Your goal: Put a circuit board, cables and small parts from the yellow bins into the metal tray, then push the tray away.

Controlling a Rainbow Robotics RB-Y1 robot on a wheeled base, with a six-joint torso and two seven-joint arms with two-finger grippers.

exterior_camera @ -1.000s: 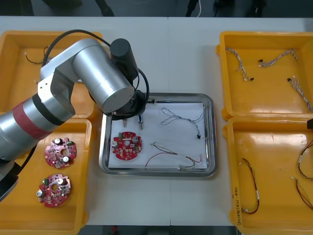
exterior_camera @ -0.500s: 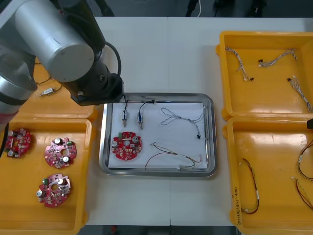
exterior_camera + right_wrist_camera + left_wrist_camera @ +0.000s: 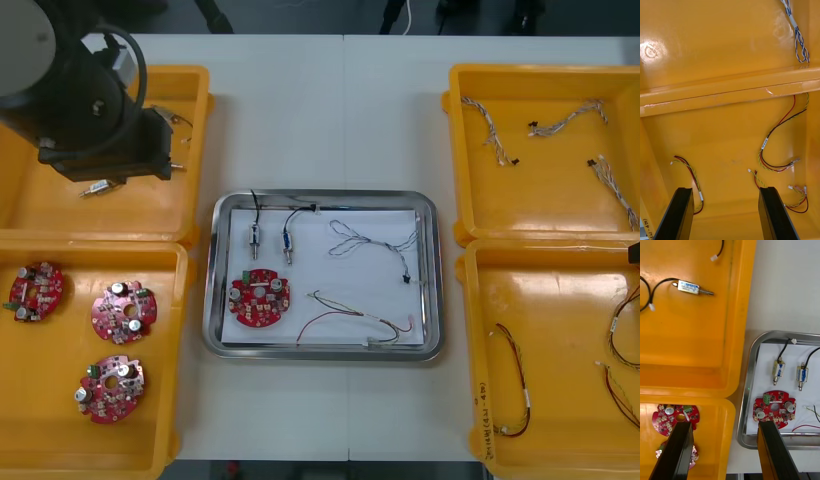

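The metal tray point(image 3: 428, 275), white inside, holds a round red circuit board point(image 3: 260, 297), two small metal parts point(image 3: 255, 238) with black leads, a twisted blue and white cable point(image 3: 375, 240) and a red and yellow cable point(image 3: 360, 320). My left arm point(image 3: 80, 100) hangs over the far left yellow bin point(image 3: 195, 120). Its gripper point(image 3: 724, 450) is open with nothing between the fingers, above the bins' edge beside the tray point(image 3: 748, 397) and the board point(image 3: 774, 410). My right gripper point(image 3: 725, 213) is open over the near right bin point(image 3: 715, 150), above red and yellow cables point(image 3: 778, 150).
The near left bin point(image 3: 170, 330) holds three more circuit boards point(image 3: 123, 311). A small metal part point(image 3: 692, 287) lies in the far left bin. The far right bin point(image 3: 455, 150) has blue and white cables point(image 3: 490, 125); the near right bin point(image 3: 470, 350) has red and yellow ones.
My left arm has pulled back from over the tray to the far left bin. The two small metal parts it hovered over now lie uncovered in the tray.
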